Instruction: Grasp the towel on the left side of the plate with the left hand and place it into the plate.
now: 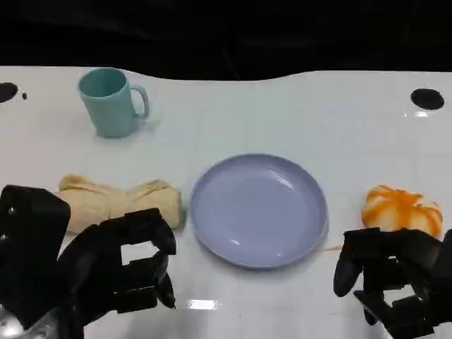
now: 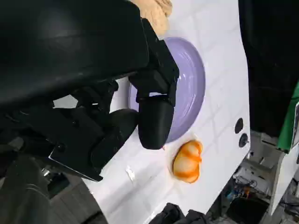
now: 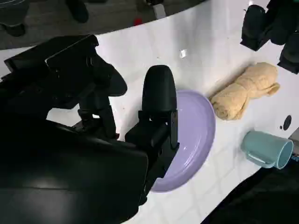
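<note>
A rolled tan towel (image 1: pixel 119 200) lies on the white table just left of an empty lavender plate (image 1: pixel 258 210). My left hand (image 1: pixel 121 264) hovers just in front of the towel, nearer to me, fingers nearly shut and holding nothing. My right hand (image 1: pixel 393 277) hangs at the lower right, off the plate's right front, also holding nothing. In the left wrist view the left hand (image 2: pixel 140 105) reaches over the plate (image 2: pixel 192 88), with the towel's end (image 2: pixel 154 11) beside it. The right wrist view has the right hand (image 3: pixel 140 116), plate (image 3: pixel 198 133), towel (image 3: pixel 245 91) and left hand (image 3: pixel 273 23).
A teal mug (image 1: pixel 110 102) stands at the back left, behind the towel. An orange-and-white bundle (image 1: pixel 401 208) lies right of the plate, just beyond my right hand. Black round marks (image 1: pixel 426 98) sit at the table's far corners.
</note>
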`<state>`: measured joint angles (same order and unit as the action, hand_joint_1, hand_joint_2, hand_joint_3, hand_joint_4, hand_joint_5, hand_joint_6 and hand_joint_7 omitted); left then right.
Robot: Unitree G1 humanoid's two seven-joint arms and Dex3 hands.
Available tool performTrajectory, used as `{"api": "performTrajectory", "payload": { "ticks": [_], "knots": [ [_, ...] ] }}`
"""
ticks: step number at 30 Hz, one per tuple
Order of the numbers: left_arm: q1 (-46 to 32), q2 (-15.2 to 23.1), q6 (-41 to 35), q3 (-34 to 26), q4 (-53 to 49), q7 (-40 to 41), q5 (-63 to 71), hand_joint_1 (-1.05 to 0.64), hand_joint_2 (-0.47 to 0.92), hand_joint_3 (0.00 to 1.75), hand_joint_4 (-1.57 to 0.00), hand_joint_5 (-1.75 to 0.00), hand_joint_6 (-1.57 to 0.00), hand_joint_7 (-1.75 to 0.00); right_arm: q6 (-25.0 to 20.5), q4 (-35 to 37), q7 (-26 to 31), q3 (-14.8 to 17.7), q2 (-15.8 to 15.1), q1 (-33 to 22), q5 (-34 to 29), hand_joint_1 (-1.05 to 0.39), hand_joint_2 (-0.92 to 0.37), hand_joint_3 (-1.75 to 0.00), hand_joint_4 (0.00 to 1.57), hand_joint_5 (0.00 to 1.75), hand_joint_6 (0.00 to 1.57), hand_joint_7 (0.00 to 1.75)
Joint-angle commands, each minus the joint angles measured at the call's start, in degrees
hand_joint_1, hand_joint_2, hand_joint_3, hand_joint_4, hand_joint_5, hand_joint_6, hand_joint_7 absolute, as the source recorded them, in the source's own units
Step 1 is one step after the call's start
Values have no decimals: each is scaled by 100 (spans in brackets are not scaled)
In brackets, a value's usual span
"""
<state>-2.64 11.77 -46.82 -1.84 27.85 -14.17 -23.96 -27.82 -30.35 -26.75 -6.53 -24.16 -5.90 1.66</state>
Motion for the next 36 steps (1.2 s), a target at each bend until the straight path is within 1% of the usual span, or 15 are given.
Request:
{"api": "performTrajectory", "payload": {
  "ticks": [1,9,14,32,35,36],
  "knots": [
    [46,122,78,-35,-53,-83,1,-7,57,129,-83,-175,-71,-168,54,29,3,-5,-59,47,-11,5,-59,-107,70,168,69,143],
    [49,125,-25,-27,26,-9,5,-7,57,129,-82,-175,-70,-168,82,23,-4,13,-60,30,16,5,-59,-106,70,168,69,142],
    [39,150,119,-26,-66,-118,1,-7,57,129,-82,-175,-70,-168,39,14,6,8,-60,39,8,5,-60,-106,70,168,69,142],
    [42,148,46,-20,12,-39,36,-7,57,129,-82,-175,-71,-167,49,23,13,-3,-46,53,15,5,-60,-105,70,168,69,142],
    [25,92,54,-65,22,31,38,-7,57,129,-82,-175,-71,-166,54,13,19,-7,-49,44,6,5,-60,-106,70,168,69,143],
    [24,62,41,-85,26,76,37,-6,57,127,-80,-175,-72,-163,64,13,20,-11,-52,43,-1,4,-59,-105,70,168,69,142]
  ]
}}
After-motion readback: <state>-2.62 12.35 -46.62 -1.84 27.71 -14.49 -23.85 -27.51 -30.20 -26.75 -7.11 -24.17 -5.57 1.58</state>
